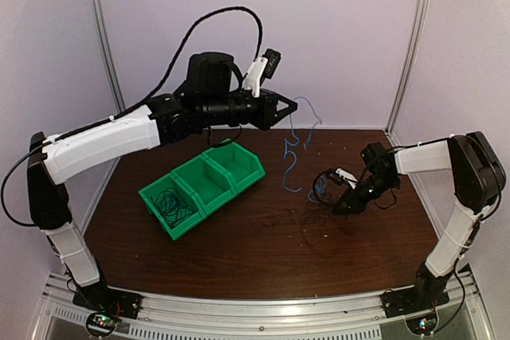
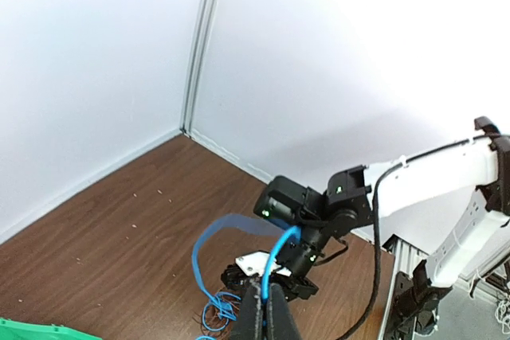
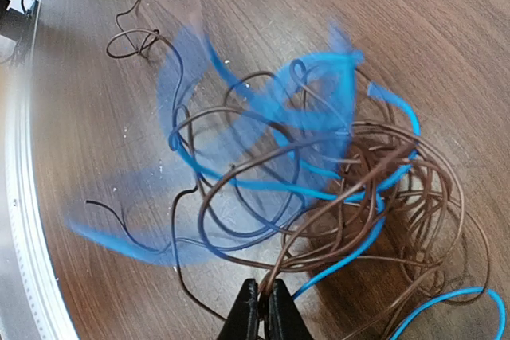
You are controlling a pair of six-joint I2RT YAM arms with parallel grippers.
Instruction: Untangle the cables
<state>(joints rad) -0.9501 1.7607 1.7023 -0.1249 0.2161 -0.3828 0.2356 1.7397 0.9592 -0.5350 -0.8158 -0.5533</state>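
- The left gripper [image 1: 285,109] is raised high above the back of the table [image 1: 239,264]. Its fingers are clamped tight on a blue cable [image 1: 292,157].
- In the left wrist view the blue cable [image 2: 277,256] arcs up out of the closed left gripper [image 2: 268,296]. It then loops down towards the heap below.
- From the top view, the blue cable hangs in loose curls down to the tabletop, just beside the right gripper [image 1: 333,195].
- The tangle of cables [image 3: 319,181], blue and dark brown strands looped through one another, lies on the table's right half, under the right gripper.
- The right gripper [image 3: 261,302] sits low at the tangle's edge with its fingers pressed together. A brown strand meets the tips, but I cannot tell whether it is pinched.
- Several blue strands in the right wrist view are blurred.
- A few thin dark strands [image 1: 291,220] lie loose on the wood near the middle.
- The green bins [image 1: 205,182] stand left of centre, and the nearest compartment holds dark wires [image 1: 171,205].
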